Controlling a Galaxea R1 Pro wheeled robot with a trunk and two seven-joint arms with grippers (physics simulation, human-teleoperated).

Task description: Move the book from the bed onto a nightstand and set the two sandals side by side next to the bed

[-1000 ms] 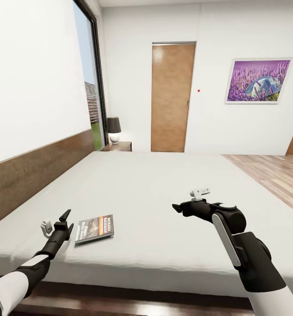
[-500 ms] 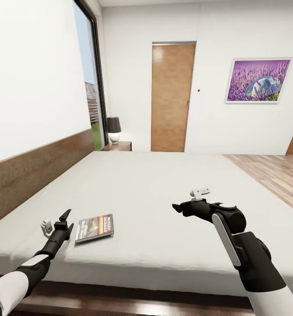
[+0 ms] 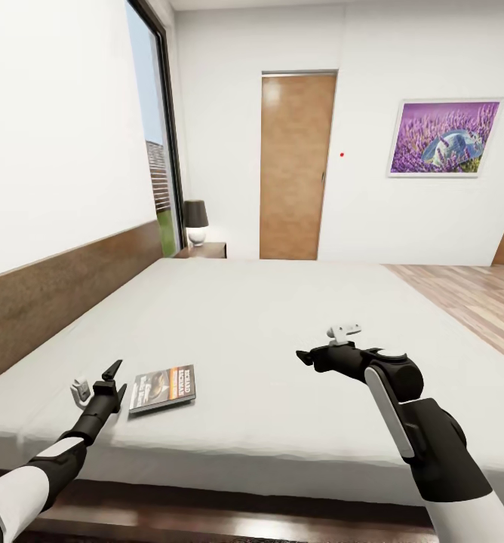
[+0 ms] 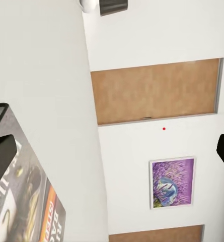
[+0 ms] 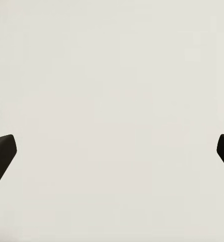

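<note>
Paperback book lies flat on the bed, close to the near edge and toward the headboard side. Orange band and white lettering face up.

Left claw sits just beside the book, on its headboard side, low over the mattress. Jaws spread wide; in the left wrist view both tips sit at the frame edges with the book cover only at the lower left, by the left tip. Contact with the cover: cannot tell, probably just short of it.

Book's long axis runs roughly away from the left claw, along the bed's near edge, slightly skewed.

Right claw hangs over bare mattress, well apart from the book toward the foot side, jaws wide, nothing held.

Left arm is plainly nearer. The far nightstand, with a lamp on it, stands beyond the bed by the door.
</note>
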